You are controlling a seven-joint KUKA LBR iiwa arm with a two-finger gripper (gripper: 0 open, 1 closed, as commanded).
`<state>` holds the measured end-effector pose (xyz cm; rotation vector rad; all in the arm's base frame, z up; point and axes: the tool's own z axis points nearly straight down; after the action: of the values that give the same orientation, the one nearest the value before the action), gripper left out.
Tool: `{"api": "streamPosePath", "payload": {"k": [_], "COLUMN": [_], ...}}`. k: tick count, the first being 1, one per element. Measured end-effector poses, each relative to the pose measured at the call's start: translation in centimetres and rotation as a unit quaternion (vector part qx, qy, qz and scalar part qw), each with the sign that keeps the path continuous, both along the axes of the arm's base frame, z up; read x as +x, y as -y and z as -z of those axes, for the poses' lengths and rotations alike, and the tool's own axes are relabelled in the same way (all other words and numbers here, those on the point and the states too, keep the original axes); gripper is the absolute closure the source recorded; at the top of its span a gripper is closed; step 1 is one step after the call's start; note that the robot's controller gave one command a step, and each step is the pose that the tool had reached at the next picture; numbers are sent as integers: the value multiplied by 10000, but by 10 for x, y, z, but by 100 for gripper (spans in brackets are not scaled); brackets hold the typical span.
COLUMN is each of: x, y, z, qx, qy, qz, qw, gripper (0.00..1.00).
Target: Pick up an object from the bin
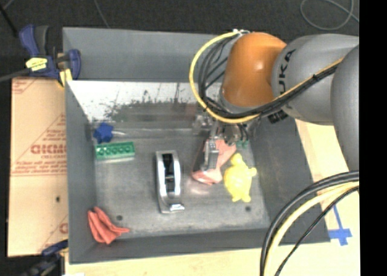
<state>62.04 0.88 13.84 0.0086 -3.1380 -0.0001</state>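
Bin floor (139, 208): pink object (205, 177) half-hidden under end effector (211, 161)

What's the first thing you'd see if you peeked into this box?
The big grey arm with its shiny orange cover stretches in from the right. Its hand is low over a pink thing right of the middle of the bin. A bright yellow toy lies just to the right of it, and a crumpled red-orange thing sits alone in the near left corner.
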Motion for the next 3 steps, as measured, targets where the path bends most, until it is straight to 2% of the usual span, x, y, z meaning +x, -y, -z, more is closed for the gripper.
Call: {"api": "streamPosePath", "payload": {"k": [1,2,3], "x": [0,5,5], "y": [0,-2,6], "z": [-2,-18,-33], "qx": [0,-5,-6], "qy": [6,2,65], "qz": [0,-400,-1163], "qw": [10000,9992,9932], "gripper": [0,0,0]}}
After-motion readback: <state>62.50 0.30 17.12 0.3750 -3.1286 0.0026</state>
